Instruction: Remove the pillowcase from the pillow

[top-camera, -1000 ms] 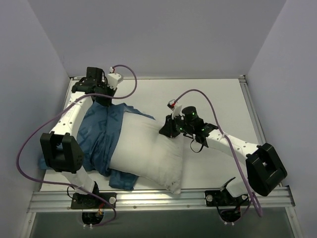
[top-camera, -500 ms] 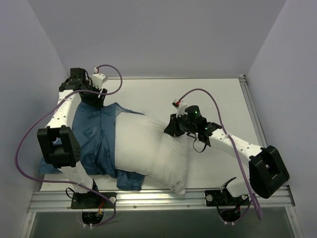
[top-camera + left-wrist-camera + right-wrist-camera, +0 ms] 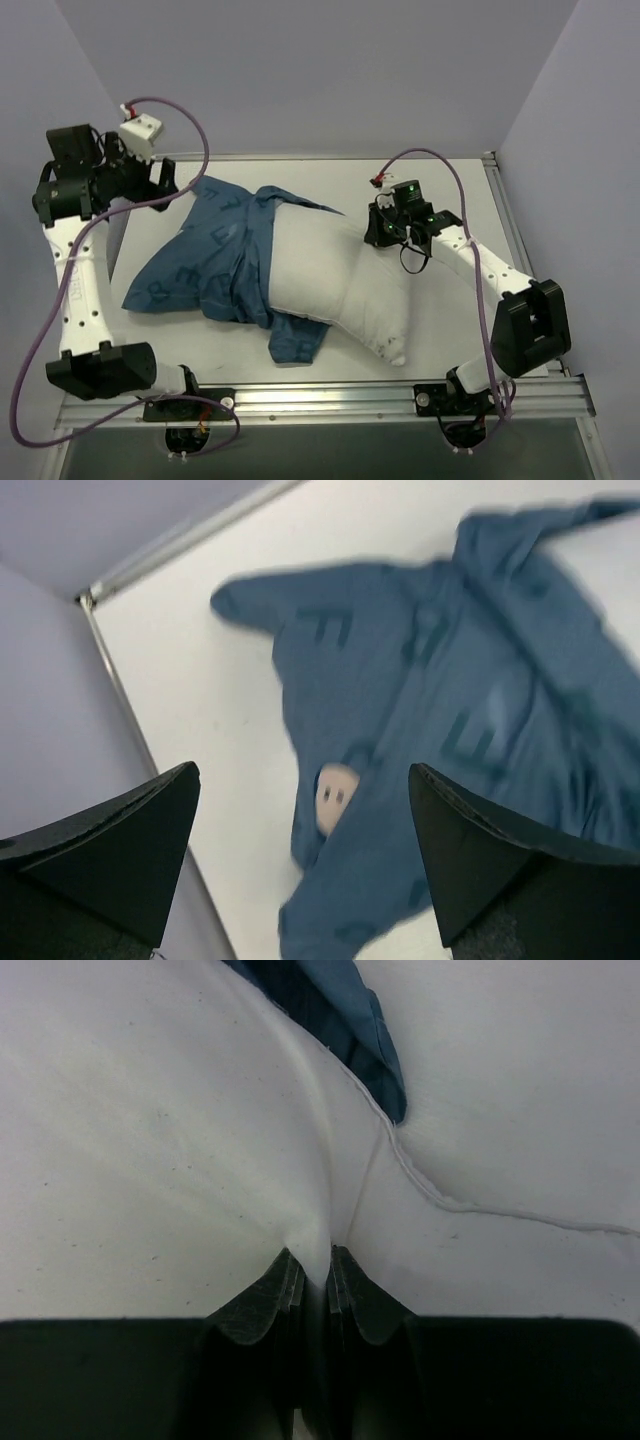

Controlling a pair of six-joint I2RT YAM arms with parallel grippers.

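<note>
Top view, bottom edge: both arm bases sit on the metal rail [image 3: 330, 400] along the near side of the bench [image 3: 450, 330]

Pillow [image 3: 340, 285]: white and plump, lying slanted across the middle of the frame. Its near corner is at lower centre-right, close to the rail, and its far end points to upper centre. The right part is bare; the left part is inside the pillowcase

Pillowcase [image 3: 195, 270]: blue with darker letters. It is bunched over the left part of the pillow and spread on the bench toward centre left. One flap pokes out from under the pillow at lower centre. A ridge of blue cloth crosses the pillow's far end at upper centre

Right claw [image 3: 378, 230]: right of centre, at the pillow's upper right edge. In its wrist view the two fingers [image 3: 265, 1300] are pressed together on a pinched fold of white pillow cloth, which rises to a peak between them. A sliver of blue pillowcase shows at the top of that view, and a stitched seam runs off to the right

Left claw [image 3: 172, 188]: upper left of the top view, just beyond the pillowcase's far left corner. Its wrist view is blurred. The fingers stand wide apart, one in each lower corner, with nothing between them and clear of the cloth. Beyond them the pillowcase lies on the bench, showing dark letters and a small pale face patch [image 3: 336, 795] with two dark dots at lower centre. The bench edge and wall are in the upper left
</note>
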